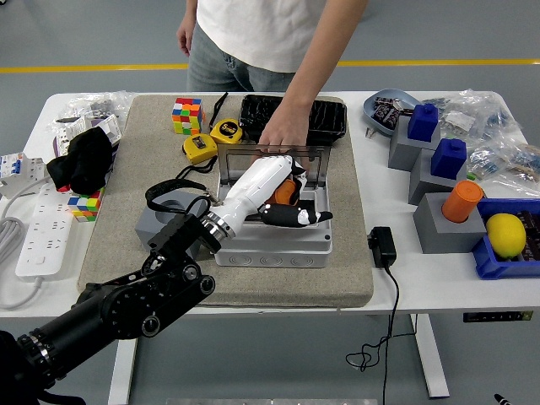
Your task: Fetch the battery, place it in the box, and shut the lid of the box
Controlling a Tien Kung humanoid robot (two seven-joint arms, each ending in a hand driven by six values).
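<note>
One step nearly done: battery over the box, not released.
The left hand grips the orange battery inside the open box; a person's hand steadies the raised lid, unclosed.

The left hand hides most of the orange battery and the box interior.

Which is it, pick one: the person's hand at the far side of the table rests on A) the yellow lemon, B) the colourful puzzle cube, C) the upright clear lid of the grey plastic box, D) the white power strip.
C: the person's hand rests on the top edge of the upright clear lid of the grey plastic box, while the robot's left hand reaches into it.
</note>
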